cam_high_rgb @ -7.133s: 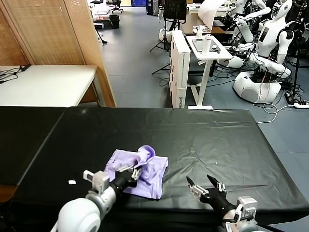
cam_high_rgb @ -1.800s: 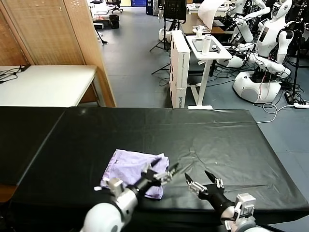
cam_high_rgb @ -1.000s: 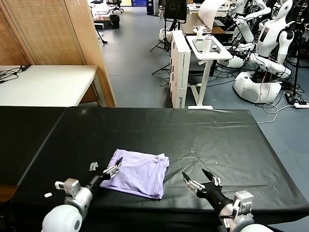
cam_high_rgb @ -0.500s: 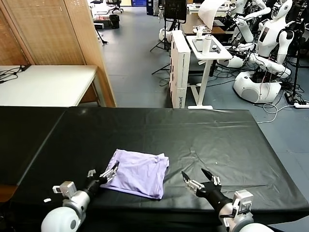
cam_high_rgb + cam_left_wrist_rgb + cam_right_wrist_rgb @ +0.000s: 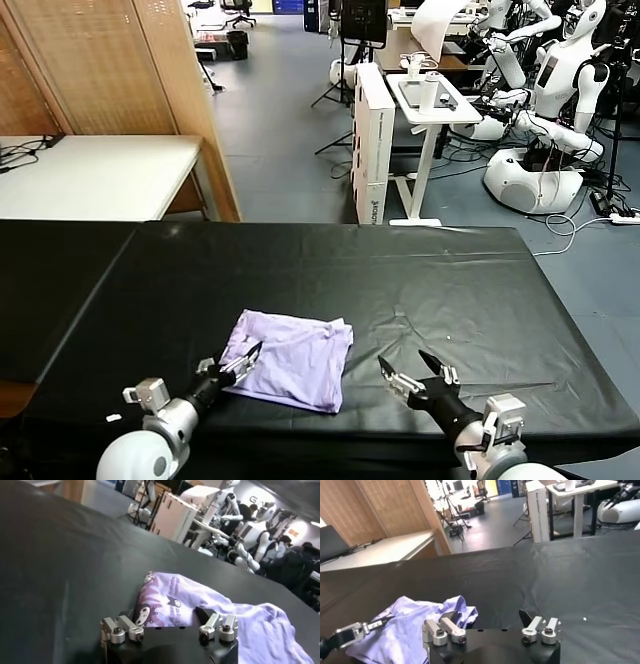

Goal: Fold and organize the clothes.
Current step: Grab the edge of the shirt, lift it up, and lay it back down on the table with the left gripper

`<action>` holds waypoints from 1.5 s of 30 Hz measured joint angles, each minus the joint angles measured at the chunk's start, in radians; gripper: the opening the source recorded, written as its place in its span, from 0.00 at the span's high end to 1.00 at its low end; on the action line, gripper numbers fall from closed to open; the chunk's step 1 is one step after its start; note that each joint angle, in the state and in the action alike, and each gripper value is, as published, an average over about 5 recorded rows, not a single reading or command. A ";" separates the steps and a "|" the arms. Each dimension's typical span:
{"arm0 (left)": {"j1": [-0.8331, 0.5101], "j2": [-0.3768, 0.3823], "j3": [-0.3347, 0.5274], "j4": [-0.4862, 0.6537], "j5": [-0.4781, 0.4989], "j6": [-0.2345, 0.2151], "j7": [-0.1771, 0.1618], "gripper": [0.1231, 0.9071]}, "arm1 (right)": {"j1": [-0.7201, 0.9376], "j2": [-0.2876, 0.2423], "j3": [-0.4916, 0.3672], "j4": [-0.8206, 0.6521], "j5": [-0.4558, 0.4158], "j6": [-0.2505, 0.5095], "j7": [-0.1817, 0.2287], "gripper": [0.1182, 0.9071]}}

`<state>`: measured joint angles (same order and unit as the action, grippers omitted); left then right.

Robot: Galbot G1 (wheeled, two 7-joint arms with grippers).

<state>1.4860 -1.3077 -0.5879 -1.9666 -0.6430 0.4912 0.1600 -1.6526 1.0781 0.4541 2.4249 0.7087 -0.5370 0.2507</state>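
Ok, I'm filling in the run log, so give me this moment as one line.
shirt: folded, on table | left gripper: open, at shirt's near-left edge | right gripper: open, apart, right of shirt

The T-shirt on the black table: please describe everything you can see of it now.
The T-shirt is light lavender, of thin soft fabric, folded into a rough rectangle with wrinkled edges. It lies flat on the black table, near the front edge. The left wrist view shows a darker purple cartoon print on it. The open left gripper is at its near left corner; contact is unclear.
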 joint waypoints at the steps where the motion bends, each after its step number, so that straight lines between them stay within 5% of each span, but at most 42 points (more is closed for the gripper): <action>1: -0.001 -0.003 0.001 0.000 -0.001 0.002 0.000 0.00 | -0.002 0.000 0.001 0.001 0.000 0.000 0.000 0.00; 12: 0.010 -0.033 0.009 -0.032 -0.056 0.015 -0.009 0.03 | -0.009 0.003 0.002 0.007 -0.003 0.001 0.000 0.00; 15: 0.015 -0.035 0.010 -0.042 -0.050 0.009 -0.008 0.20 | -0.011 0.005 0.001 0.010 -0.004 0.002 0.000 0.00; 23: 0.023 -0.042 0.010 -0.061 -0.049 0.002 0.001 0.84 | -0.019 0.005 0.003 0.015 -0.005 0.004 0.000 0.00; 26: 0.024 -0.046 0.008 -0.072 -0.051 0.001 0.002 0.93 | -0.019 0.005 0.004 0.016 -0.005 0.004 0.000 0.00; 33: 0.018 -0.041 -0.022 -0.108 -0.030 -0.014 -0.032 0.92 | -0.015 0.003 0.005 0.014 -0.005 0.005 0.001 0.00; 39: 0.010 0.004 -0.099 -0.165 0.160 -0.068 -0.052 0.92 | -0.006 -0.005 0.007 0.009 0.000 0.006 0.001 0.00; 45: 0.013 0.099 -0.221 -0.210 0.584 -0.179 -0.098 0.92 | 0.008 -0.015 0.006 -0.001 0.009 0.006 0.002 0.00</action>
<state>1.4994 -1.2092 -0.8085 -2.1770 -0.0587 0.3122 0.0624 -1.6451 1.0632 0.4602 2.4235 0.7180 -0.5312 0.2530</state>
